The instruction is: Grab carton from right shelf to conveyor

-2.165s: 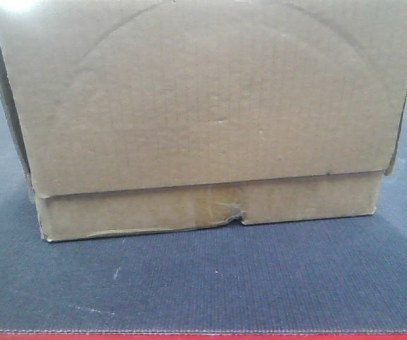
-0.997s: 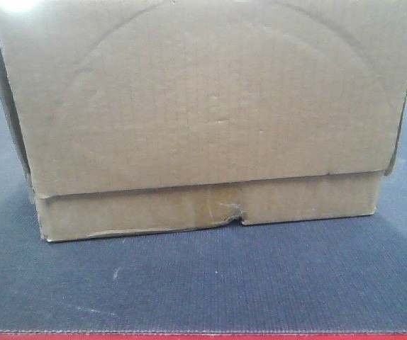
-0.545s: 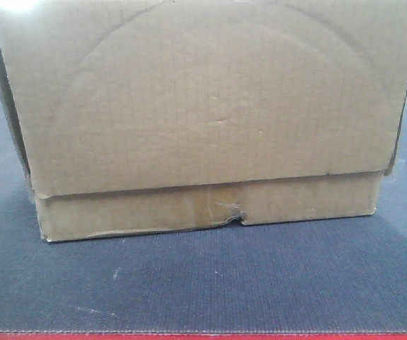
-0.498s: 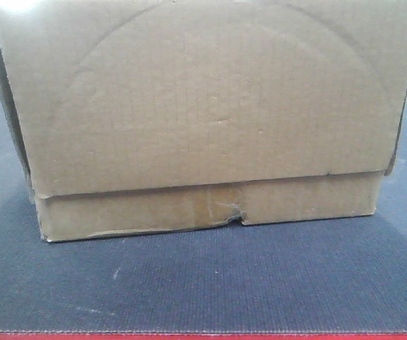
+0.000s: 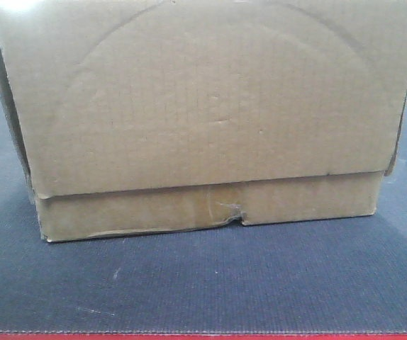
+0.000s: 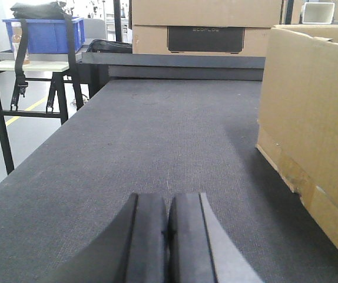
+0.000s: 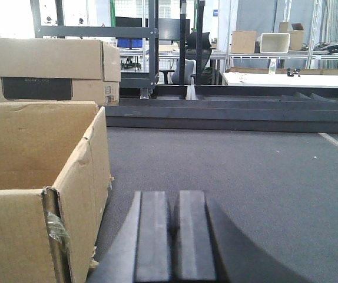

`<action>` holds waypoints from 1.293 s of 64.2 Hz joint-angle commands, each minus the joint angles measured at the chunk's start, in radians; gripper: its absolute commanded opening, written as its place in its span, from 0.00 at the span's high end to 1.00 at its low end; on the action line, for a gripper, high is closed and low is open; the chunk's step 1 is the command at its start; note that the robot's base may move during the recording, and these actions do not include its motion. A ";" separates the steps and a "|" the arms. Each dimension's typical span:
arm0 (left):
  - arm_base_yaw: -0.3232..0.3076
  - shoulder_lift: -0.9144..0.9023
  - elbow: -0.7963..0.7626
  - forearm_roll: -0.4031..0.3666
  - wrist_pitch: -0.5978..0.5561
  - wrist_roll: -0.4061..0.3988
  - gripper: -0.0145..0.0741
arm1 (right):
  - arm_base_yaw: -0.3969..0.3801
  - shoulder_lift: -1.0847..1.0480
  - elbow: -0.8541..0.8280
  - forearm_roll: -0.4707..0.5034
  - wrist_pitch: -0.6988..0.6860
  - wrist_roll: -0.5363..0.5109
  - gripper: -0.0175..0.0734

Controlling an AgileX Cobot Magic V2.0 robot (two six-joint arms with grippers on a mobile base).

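The carton (image 5: 203, 106), a big brown cardboard box with an arc crease and a torn notch in its lower strip, rests on the dark grey-blue conveyor (image 5: 225, 283) behind the red edge strip (image 5: 203, 336). In the left wrist view my left gripper (image 6: 168, 200) is shut and empty, low over the conveyor (image 6: 157, 130), with the carton (image 6: 310, 118) apart to its right. In the right wrist view my right gripper (image 7: 174, 197) is also shut and empty, with the open-topped carton (image 7: 39, 177) just to its left. The right shelf is out of view.
Stacked cardboard boxes with a black label (image 6: 204, 26) stand past the belt's far end. A blue crate (image 6: 39, 35) sits on a white table left of the belt. Dark metal rails (image 7: 228, 118) cross the far end, with workbenches behind.
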 commanded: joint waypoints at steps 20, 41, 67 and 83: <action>0.001 -0.006 -0.002 -0.004 -0.020 0.005 0.85 | -0.005 -0.005 0.001 -0.011 -0.026 -0.002 0.89; 0.001 -0.006 -0.002 -0.004 -0.020 0.005 0.85 | -0.005 -0.005 0.001 -0.011 -0.026 -0.002 0.89; 0.001 -0.006 -0.002 -0.004 -0.020 0.005 0.85 | -0.118 -0.017 0.130 0.165 -0.105 -0.165 0.89; 0.001 -0.006 -0.002 -0.004 -0.020 0.005 0.85 | -0.121 -0.067 0.359 0.168 -0.265 -0.165 0.89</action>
